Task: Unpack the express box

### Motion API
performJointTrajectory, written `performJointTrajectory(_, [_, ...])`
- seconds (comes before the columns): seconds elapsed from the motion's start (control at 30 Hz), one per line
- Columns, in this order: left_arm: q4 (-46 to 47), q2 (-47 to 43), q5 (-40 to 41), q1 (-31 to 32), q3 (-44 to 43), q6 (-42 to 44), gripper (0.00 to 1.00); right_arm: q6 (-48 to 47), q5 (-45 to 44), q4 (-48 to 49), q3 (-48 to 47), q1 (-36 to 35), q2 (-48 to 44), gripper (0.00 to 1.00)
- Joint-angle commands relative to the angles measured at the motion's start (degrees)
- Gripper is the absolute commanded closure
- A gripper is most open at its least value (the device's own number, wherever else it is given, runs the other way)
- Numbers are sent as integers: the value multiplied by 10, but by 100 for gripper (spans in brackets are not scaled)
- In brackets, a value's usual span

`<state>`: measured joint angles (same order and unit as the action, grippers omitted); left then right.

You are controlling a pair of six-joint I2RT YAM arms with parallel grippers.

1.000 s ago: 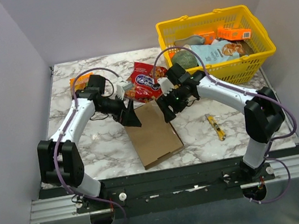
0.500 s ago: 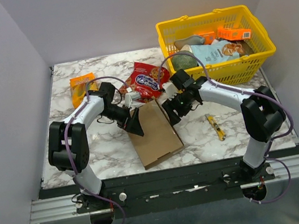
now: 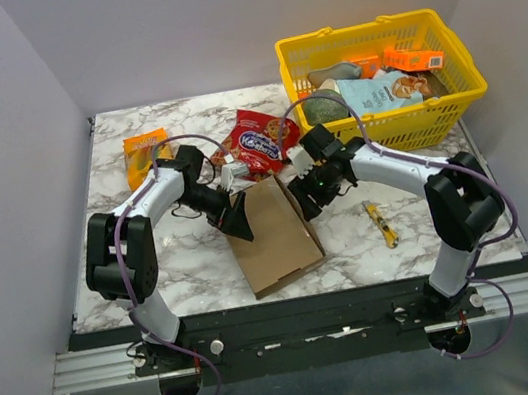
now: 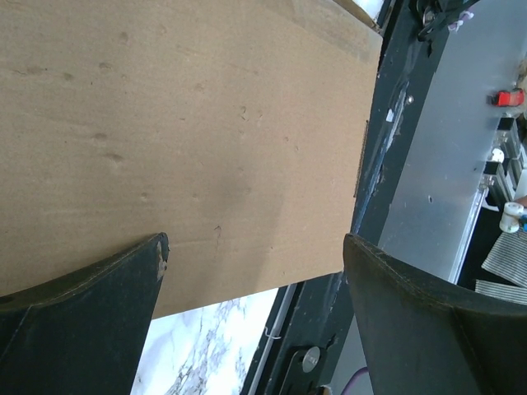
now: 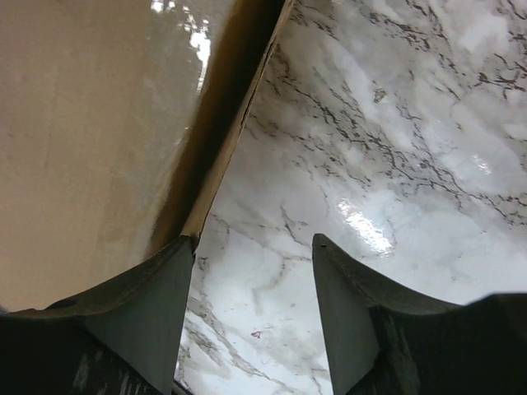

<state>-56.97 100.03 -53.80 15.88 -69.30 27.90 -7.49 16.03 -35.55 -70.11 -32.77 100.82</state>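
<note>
Express box [image 3: 276, 241] looks partly open, flat on table [image 3: 184, 262]; my 2 jaws spread at its far corners, holding nothing, so opening and emptying remain.

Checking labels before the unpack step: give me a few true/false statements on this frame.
1. The box lies on the table between the left gripper and the right gripper. True.
2. Both grippers are shut. False: both are open and hold nothing.
3. The red snack bag is in the basket. False: it lies on the table beyond the box.
4. The yellow cutter lies on the table to the right of the box. True.
</note>
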Motion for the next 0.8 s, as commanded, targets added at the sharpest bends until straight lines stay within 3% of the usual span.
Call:
performJointTrajectory(0.0, [-17, 24, 102, 2, 34, 29, 2, -22, -123, 15, 49, 3, 25, 37])
performJointTrajectory(0.2, [-5, 22, 106, 2, 36, 25, 2, -9, -81, 9, 31, 3, 31, 40])
performJointTrajectory(0.5, [-42, 31, 86, 2, 21, 86, 1, 26, 116, -34, -32, 50, 41, 42])
performJointTrajectory(0.77, [-58, 42, 207, -1, 28, 179, 1, 26, 109, -56, -44, 63, 75, 42])
